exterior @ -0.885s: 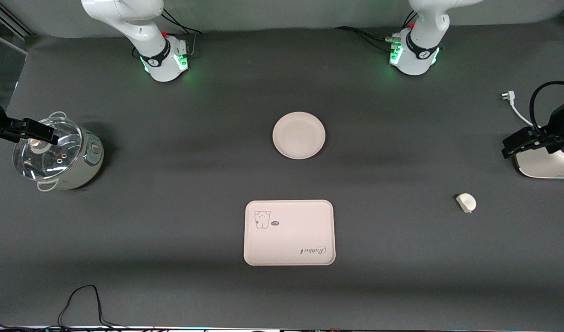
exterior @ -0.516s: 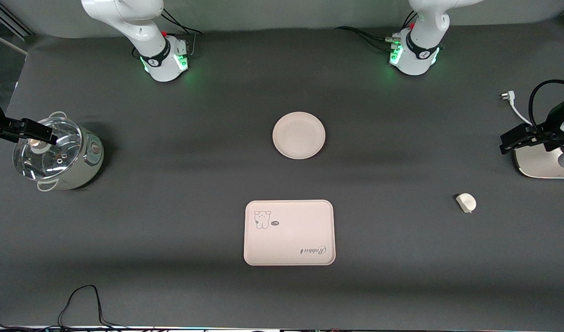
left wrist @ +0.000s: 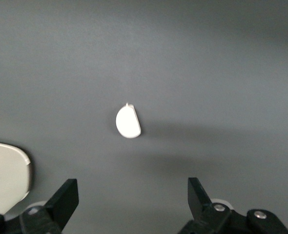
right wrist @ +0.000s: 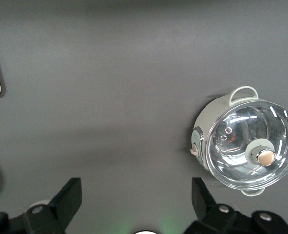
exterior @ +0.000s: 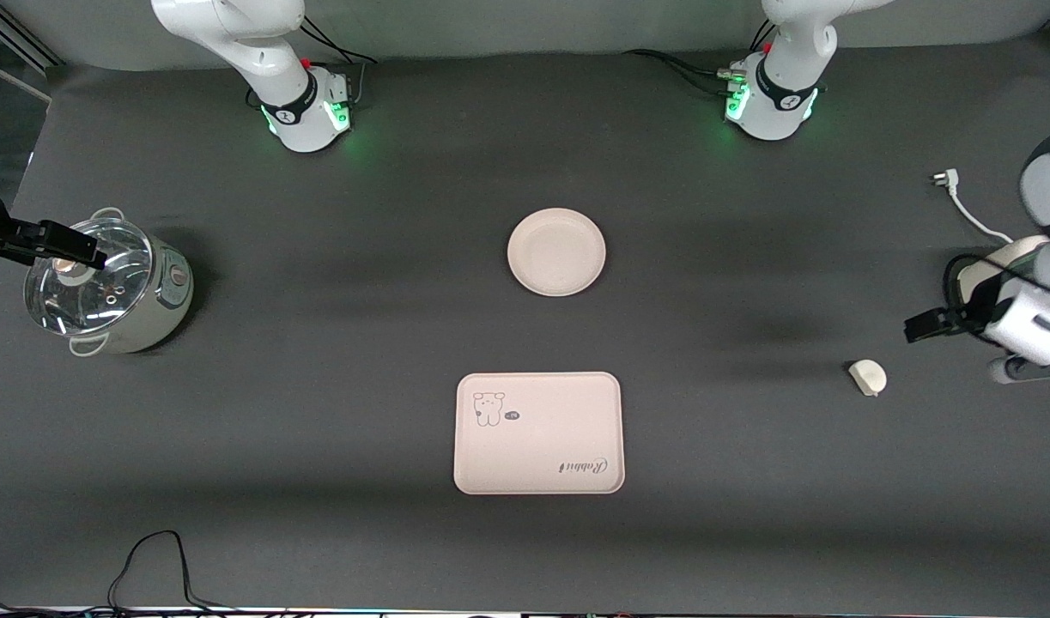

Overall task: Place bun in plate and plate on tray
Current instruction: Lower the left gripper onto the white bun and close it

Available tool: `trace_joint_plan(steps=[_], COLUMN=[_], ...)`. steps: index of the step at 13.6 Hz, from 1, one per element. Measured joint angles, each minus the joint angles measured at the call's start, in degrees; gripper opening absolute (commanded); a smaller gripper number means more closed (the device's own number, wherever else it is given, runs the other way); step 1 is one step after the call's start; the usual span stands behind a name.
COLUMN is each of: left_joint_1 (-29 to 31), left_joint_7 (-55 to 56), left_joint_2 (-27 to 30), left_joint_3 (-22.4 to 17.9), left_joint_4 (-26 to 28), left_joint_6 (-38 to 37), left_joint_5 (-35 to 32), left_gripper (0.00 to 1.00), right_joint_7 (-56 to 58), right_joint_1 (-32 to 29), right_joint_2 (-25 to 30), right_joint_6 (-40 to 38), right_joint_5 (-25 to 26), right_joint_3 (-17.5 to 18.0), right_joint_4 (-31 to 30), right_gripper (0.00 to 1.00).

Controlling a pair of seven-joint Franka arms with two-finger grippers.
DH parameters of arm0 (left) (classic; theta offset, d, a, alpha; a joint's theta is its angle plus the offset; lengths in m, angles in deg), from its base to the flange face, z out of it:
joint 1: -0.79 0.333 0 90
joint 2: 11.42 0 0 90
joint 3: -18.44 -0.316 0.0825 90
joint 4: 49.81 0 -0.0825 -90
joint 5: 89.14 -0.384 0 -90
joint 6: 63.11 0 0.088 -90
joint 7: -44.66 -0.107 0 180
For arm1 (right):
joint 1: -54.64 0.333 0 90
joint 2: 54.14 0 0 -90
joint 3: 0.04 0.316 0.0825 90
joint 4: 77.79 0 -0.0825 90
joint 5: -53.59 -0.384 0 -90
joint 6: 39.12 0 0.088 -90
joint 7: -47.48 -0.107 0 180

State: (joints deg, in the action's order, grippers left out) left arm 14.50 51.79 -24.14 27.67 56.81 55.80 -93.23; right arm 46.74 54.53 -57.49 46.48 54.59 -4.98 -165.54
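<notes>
The table point(exterior: 318, 481) carries 4 task pieces, none stacked. With the plate as the dial's centre and 6 o'clock pointing at the front camera, the tray point(exterior: 538, 446) lies flat at 6 o'clock, well apart from the plate. The pot point(exterior: 112, 287), glass-lidded, stands at 9 o'clock by the right arm's end of the table. The plate point(exterior: 556, 251) sits bare at mid-table. The bun point(exterior: 868, 377) rests on the cloth at about 4 o'clock, toward the left arm's end.

The left gripper point(left wrist: 133, 195) hangs over the cloth just beside the bun, its 2 fingers point(left wrist: 66, 197) spread wide with nothing between them. The right gripper point(right wrist: 136, 195) waits over the pot's lid, jaws equally wide and empty.
</notes>
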Motion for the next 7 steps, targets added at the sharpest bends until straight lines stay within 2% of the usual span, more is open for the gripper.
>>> trace_joint_plan(steps=[2, 7], left_joint_1=[0.2, 0.9], left_joint_7=[3.4, 4.6], left_joint_2=[-3.2, -14.9], left_joint_3=[-0.1, -3.3], left_joint_4=[3.5, 4.5], left_joint_6=[6.1, 23.8], left_joint_5=[-0.2, -0.7], left_gripper=[0.99, 0.99], right_joint_7=[0.0, 0.0], right_joint_1=[0.0, 0.0], right_joint_2=[0.0, 0.0], right_joint_6=[0.0, 0.0], right_joint_5=[0.0, 0.0], right_joint_3=[0.0, -0.1], right_joint_4=[0.0, 0.0], right_gripper=[1.00, 1.00])
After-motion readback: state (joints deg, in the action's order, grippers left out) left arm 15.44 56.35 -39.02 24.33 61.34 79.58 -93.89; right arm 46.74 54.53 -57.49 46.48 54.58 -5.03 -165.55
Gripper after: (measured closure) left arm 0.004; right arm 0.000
